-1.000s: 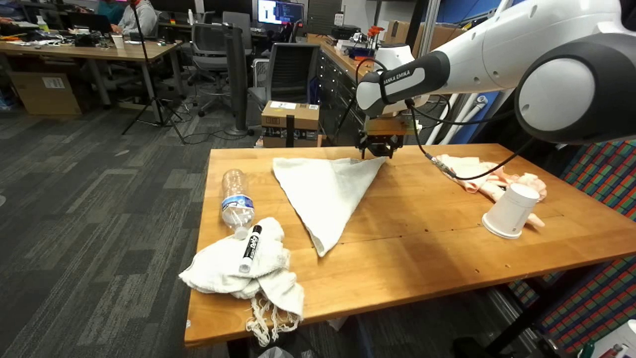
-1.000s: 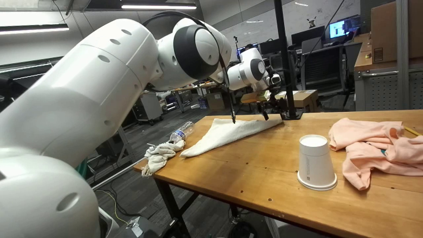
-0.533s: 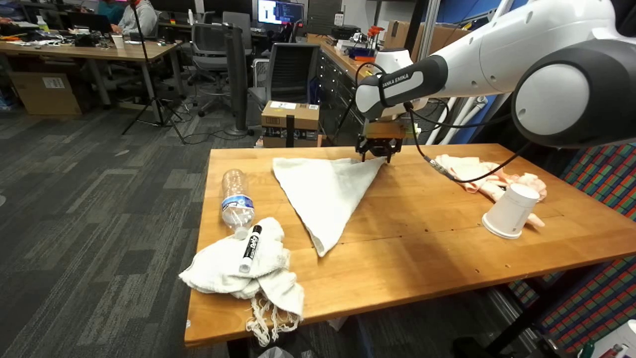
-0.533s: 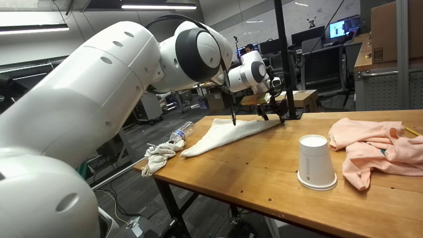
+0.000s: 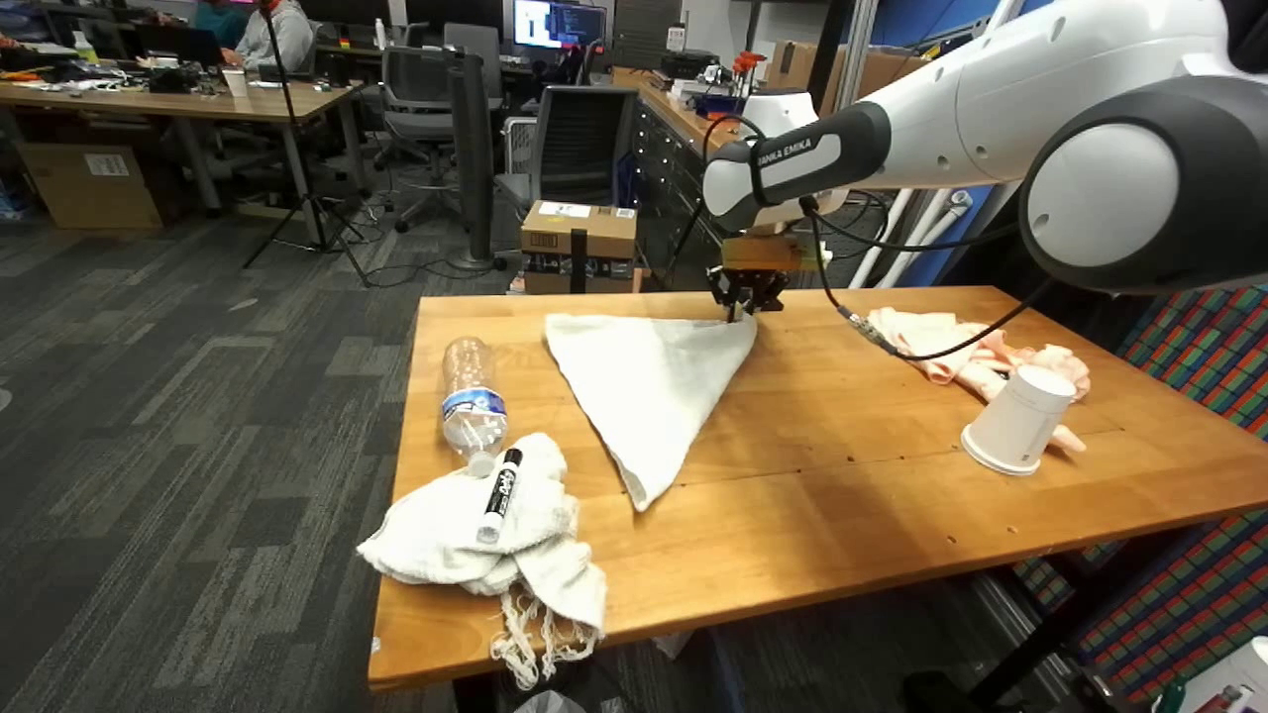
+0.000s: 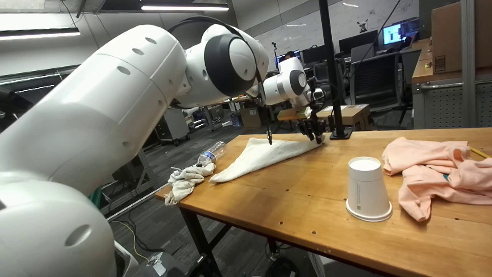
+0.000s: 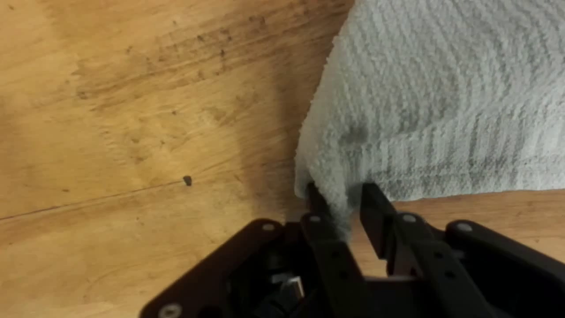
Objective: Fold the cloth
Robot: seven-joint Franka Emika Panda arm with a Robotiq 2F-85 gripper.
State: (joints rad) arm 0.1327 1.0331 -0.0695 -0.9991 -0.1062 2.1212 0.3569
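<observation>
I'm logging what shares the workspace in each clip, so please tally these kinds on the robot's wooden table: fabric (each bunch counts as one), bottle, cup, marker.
Fabric: 3 (triangular white cloth, fringed white cloth, pink fabric)
Bottle: 1 (clear bottle)
Cup: 1 (white cup)
Marker: 1 (black-and-white marker)
Total: 6

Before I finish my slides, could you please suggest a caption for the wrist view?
A bunched corner of pale cloth between dark fingers, over a wooden tabletop.

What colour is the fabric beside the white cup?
The fabric is peach-pink, showing best in an exterior view.
</observation>
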